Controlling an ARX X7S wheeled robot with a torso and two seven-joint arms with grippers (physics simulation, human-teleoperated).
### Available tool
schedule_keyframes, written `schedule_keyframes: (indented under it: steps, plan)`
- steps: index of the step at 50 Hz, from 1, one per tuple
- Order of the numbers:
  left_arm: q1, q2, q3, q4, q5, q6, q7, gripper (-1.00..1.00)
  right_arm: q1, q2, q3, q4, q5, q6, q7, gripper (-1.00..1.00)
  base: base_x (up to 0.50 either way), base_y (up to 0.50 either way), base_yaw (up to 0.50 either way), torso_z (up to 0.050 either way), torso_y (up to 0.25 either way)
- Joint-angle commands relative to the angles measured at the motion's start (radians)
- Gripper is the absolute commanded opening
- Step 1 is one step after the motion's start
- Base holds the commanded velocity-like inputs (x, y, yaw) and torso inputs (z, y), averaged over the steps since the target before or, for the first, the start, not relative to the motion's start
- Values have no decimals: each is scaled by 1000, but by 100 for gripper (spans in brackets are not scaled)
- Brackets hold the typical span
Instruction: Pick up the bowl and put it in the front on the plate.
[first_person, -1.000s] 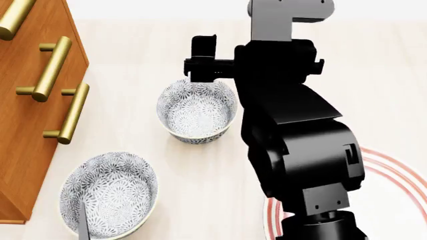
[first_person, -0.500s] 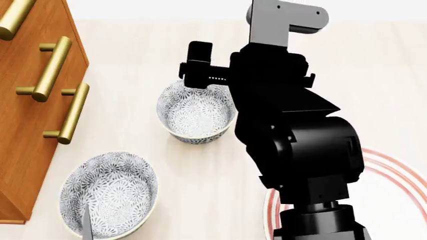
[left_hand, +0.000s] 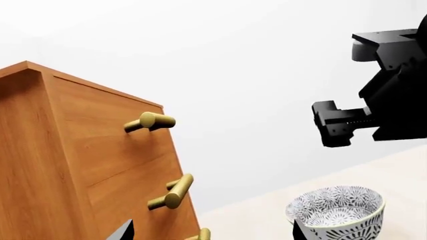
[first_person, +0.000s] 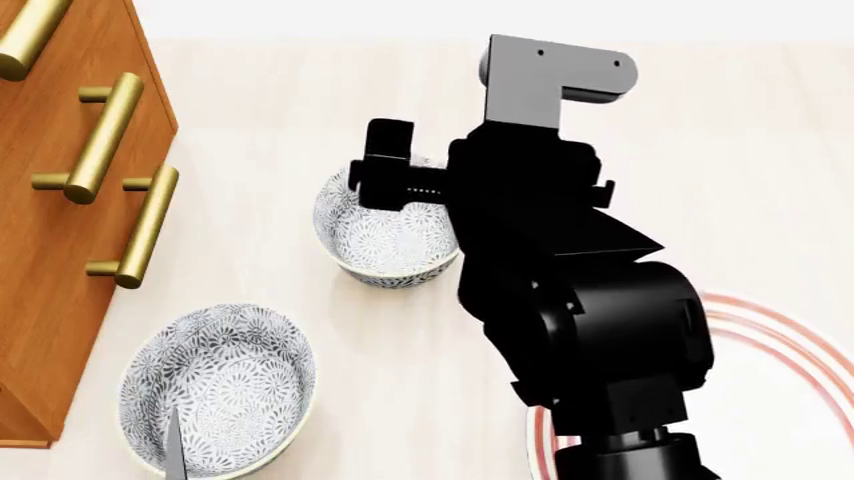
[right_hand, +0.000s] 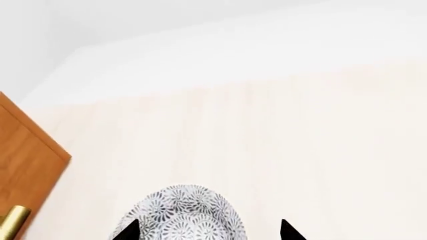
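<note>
Two look-alike floral bowls show in the head view. The bowl (first_person: 387, 235) farther from me sits under my right gripper (first_person: 387, 168), which hangs over its far rim. In the right wrist view that bowl (right_hand: 183, 212) lies between the wide-apart fingertips of the open right gripper (right_hand: 207, 231). The plate (first_person: 771, 327) with red rings lies at the lower right, mostly hidden by the right arm. My left gripper (left_hand: 212, 234) is open and empty. One of its fingers (first_person: 170, 445) shows over the nearer bowl (first_person: 220, 395). The left wrist view shows the bowl (left_hand: 337, 212) below the right gripper (left_hand: 333, 125).
A wooden drawer cabinet (first_person: 67, 200) with brass handles (first_person: 104, 135) stands along the left, close to both bowls. The pale tabletop (first_person: 747, 150) stretches to the right and back.
My right arm has swung left and lower, bringing its gripper from behind the far bowl to over its rim. The bowls, plate and left gripper stay where they were.
</note>
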Motion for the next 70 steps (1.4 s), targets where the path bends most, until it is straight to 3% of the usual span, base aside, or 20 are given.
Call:
schedule_keyframes:
  steps: [1, 70]
  plan:
    - [-1, -4, 4, 7, -4, -6, -1, 100, -27, -4, 16, 8, 42, -5, 25, 100, 0, 0, 0, 0, 0]
    - [-11, -24, 41, -12, -14, -7, -16, 100, -72, 13, -116, 121, 72, -178, 39, 100, 0, 0, 0, 0, 0]
